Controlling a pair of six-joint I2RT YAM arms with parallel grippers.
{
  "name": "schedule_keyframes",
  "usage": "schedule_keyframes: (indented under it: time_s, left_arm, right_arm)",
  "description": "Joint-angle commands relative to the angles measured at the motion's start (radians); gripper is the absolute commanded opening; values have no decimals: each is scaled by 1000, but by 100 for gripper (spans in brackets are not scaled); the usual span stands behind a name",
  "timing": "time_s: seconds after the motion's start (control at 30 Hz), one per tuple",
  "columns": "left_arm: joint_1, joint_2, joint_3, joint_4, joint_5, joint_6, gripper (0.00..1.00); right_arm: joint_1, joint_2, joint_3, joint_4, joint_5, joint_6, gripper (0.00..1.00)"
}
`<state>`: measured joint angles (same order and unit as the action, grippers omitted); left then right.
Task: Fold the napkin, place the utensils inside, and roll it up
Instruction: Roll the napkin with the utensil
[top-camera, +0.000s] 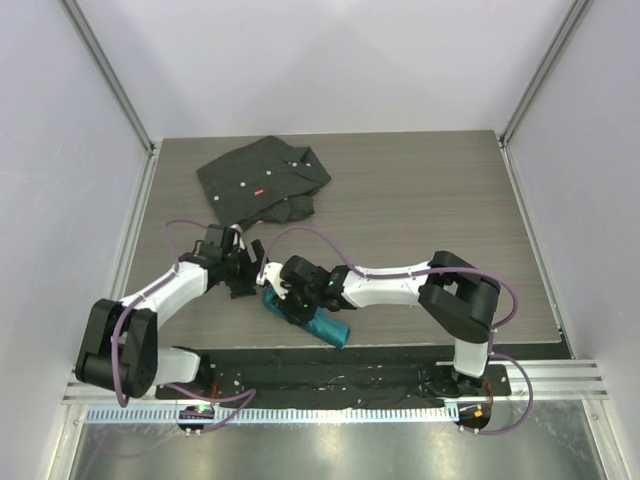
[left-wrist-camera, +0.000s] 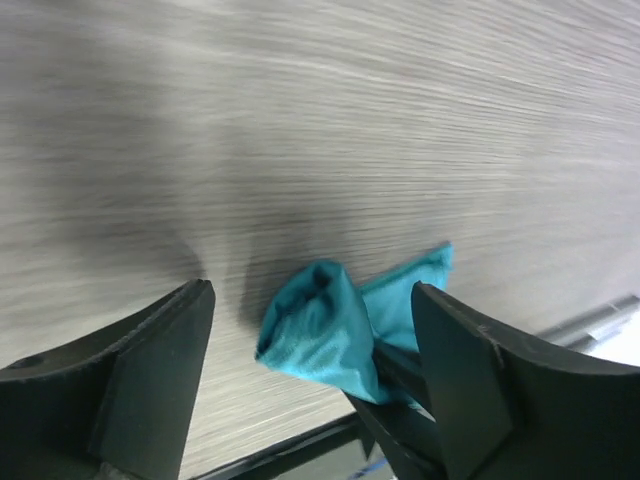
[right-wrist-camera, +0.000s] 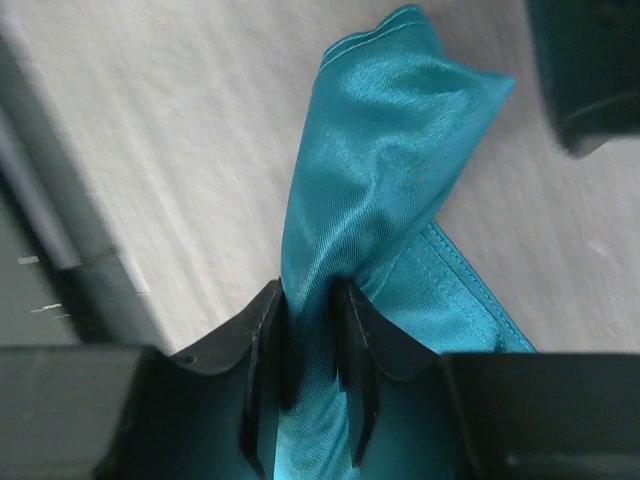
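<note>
Grey wood-grain tabletop (top-camera: 420, 200) is bearing the bunched teal napkin (top-camera: 326, 327) near its front edge. The right gripper (right-wrist-camera: 308, 300) is pinching its cloth tightly, while the left gripper (left-wrist-camera: 315, 290) is hanging wide open beside it.

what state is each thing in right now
napkin: bunched into a loose roll, pinched at one end
right gripper: shut on the napkin
left gripper: open, holding nothing
shirt: loosely folded and rumpled, lying apart from both arms

Top camera looks down; close wrist views share the napkin (left-wrist-camera: 320, 335).
</note>
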<state>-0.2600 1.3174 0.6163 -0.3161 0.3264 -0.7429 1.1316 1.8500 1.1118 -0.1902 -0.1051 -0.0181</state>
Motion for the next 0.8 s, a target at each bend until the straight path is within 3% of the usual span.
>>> schedule_keyframes:
  time_s: [0.0,0.13,0.43,0.77]
  left_arm:
    - [11,-89,11,-98,-95,31,86]
    - [13,-147,-42,-66,-84,-4,86]
    - [11,-302,-159,67,18,-70,81]
    - [13,-231,-210,155,79,-88,61]
  right_arm:
    - [-50,44,-59,-12,-269,63,30]
    - [-114,64,-67,38,-459,87,30]
    - [-210,133,-69,75,-623,101,29]
    - [-262,189,-49,84,-689,101,29]
